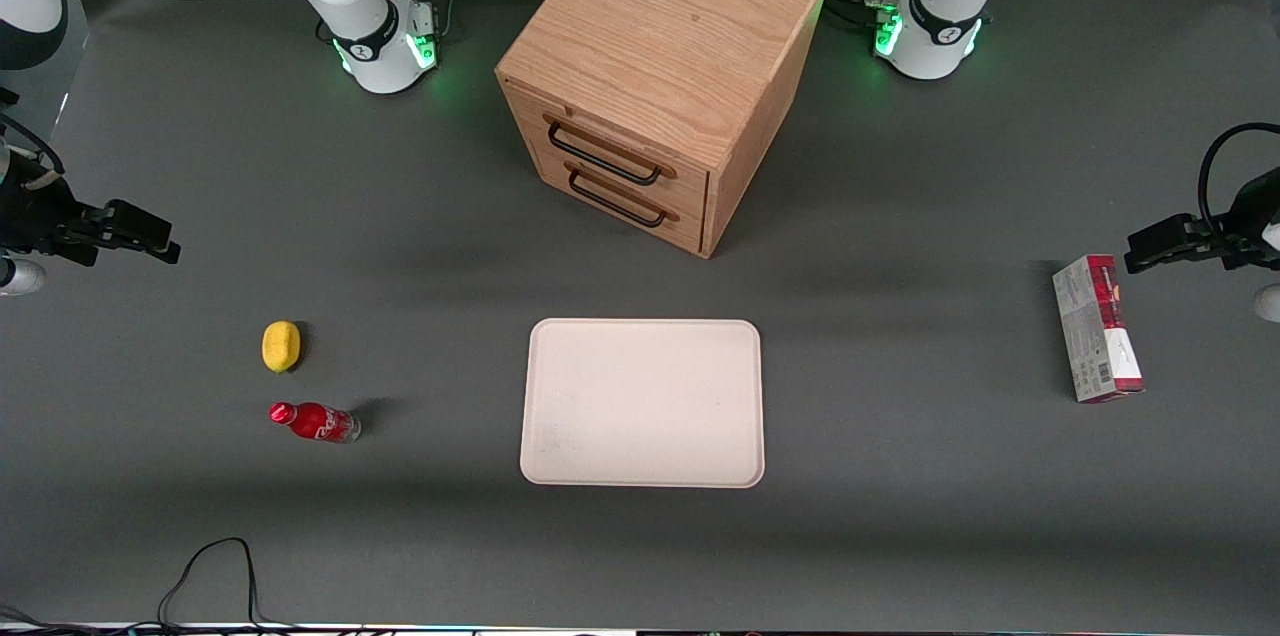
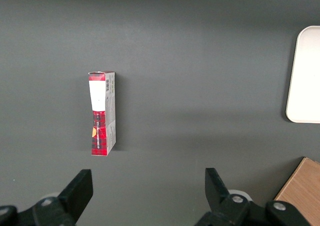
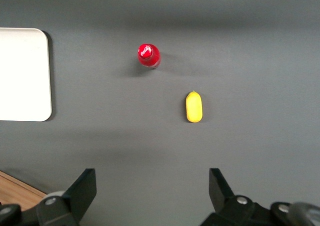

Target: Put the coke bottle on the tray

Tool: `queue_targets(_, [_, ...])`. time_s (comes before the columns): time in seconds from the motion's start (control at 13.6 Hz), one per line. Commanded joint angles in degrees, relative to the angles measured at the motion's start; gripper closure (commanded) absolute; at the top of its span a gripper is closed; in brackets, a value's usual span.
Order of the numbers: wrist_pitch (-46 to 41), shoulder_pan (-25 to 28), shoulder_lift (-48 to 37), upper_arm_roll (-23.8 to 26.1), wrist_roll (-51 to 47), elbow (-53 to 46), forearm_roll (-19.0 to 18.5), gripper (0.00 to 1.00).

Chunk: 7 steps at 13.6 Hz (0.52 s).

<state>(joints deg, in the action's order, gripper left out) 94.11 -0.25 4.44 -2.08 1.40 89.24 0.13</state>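
Note:
The coke bottle [image 1: 315, 422], small and red with a red cap, stands upright on the dark table toward the working arm's end; the right wrist view looks down on its cap [image 3: 148, 54]. The cream-white tray [image 1: 642, 403] lies flat in the middle of the table, nearer the front camera than the cabinet, with nothing on it; its edge [image 3: 22, 75] also shows in the right wrist view. My right gripper [image 1: 160, 244] hangs above the table at the working arm's end, farther from the front camera than the bottle and well apart from it. Its fingers [image 3: 152, 178] are open with nothing between them.
A yellow lemon [image 1: 281, 346] lies beside the bottle, slightly farther from the front camera. A wooden two-drawer cabinet [image 1: 660, 76] stands farther back than the tray. A red-and-grey carton [image 1: 1097, 328] lies toward the parked arm's end. A black cable [image 1: 210, 566] loops near the front edge.

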Motion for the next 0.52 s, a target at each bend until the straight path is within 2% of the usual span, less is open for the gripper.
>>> queue_targets(0.0, [-0.68,0.87,-1.28,-0.55,1.33,0.93,-1.1,0.0])
queue_targets(0.3, [-0.59,1.04,0.21,-0.29,1.24,-0.91,-1.01,0.0])
queue_targets(0.44, [-0.68,0.78,4.85,-0.29,1.42,-6.94,-0.93,0.0])
